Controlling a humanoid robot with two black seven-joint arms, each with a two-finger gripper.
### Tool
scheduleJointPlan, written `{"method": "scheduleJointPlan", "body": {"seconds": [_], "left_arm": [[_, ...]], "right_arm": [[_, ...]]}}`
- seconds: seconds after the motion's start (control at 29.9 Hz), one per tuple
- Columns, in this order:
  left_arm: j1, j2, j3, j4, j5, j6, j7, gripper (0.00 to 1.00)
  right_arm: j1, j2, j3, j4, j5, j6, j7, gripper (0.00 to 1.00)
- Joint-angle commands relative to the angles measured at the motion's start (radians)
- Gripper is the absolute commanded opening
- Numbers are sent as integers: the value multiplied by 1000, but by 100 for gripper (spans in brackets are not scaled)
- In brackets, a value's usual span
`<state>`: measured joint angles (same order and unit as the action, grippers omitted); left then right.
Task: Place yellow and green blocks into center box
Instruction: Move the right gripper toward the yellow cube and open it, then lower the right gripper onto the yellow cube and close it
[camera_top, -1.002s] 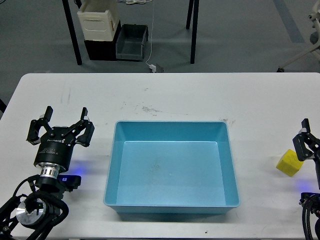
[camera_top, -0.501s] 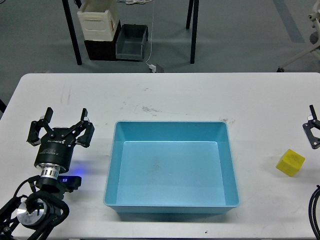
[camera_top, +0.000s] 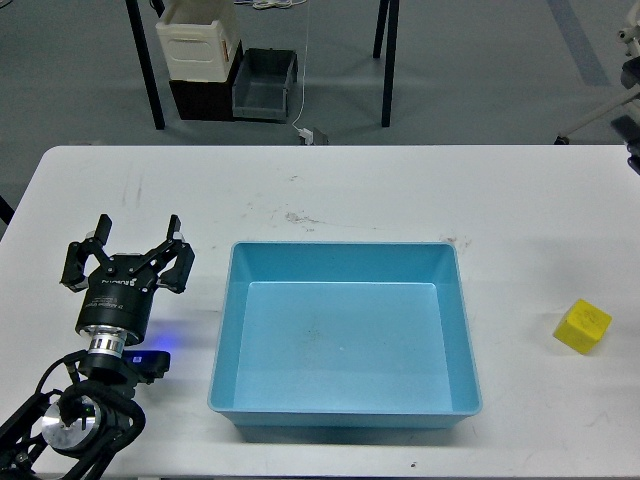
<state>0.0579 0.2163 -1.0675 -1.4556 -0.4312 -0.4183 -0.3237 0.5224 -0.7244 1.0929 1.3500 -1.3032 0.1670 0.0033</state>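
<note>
A yellow block (camera_top: 583, 327) lies on the white table (camera_top: 330, 190) at the right, apart from the light blue center box (camera_top: 340, 246), which holds nothing. No green block is in view. My left gripper (camera_top: 134, 238) is open and empty, over the table just left of the box. Of my right gripper only a dark sliver (camera_top: 634, 150) shows at the right edge, well above the yellow block, and its fingers cannot be told apart.
Beyond the table's far edge, on the floor, stand a cream container (camera_top: 198, 40), a grey bin (camera_top: 264, 84) and black table legs (camera_top: 388, 55). The table's front edge runs along the bottom of the view.
My right gripper has drawn away from beside the yellow block, up along the right edge and almost out of view. The block stays put. My left gripper has shifted only slightly.
</note>
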Motion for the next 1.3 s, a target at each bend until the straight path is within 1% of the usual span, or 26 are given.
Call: {"method": "scheduleJointPlan", "body": {"seconds": [0.0, 0.03, 0.1, 0.13, 0.27, 0.4, 0.47, 0.63, 0.77, 0.87, 1.27], "left_arm": [[2, 0, 1, 0, 0, 1, 0, 100], [2, 0, 1, 0, 0, 1, 0, 100], [2, -2, 1, 0, 0, 1, 0, 100], [2, -2, 1, 0, 0, 1, 0, 100], [2, 0, 1, 1, 0, 1, -1, 100], [2, 0, 1, 1, 0, 3, 0, 100], [0, 0, 1, 1, 0, 12, -1, 100], [0, 3, 0, 1, 0, 16, -1, 100], [-1, 3, 0, 1, 0, 18, 0, 100], [0, 1, 0, 1, 0, 18, 0, 100], [2, 0, 0, 1, 0, 18, 0, 100]], "right_arm": [[197, -116, -298, -89, -241, 2, 205, 100], [261, -139, -386, -110, -283, 2, 299, 100], [371, -170, -546, -138, -341, 2, 461, 100], [416, -185, -620, -143, -356, 2, 485, 100], [594, -279, -887, -134, -444, 2, 485, 100], [698, -293, -1065, -132, -583, 11, 485, 100], [725, -293, -1111, -134, -626, 49, 485, 99], [728, -290, -1166, -132, -705, 153, 485, 99], [717, -277, -1194, -132, -709, 219, 485, 100], [714, -251, -1205, -134, -706, 311, 485, 100], [657, -150, -1232, -132, -711, 322, 485, 100]]}}
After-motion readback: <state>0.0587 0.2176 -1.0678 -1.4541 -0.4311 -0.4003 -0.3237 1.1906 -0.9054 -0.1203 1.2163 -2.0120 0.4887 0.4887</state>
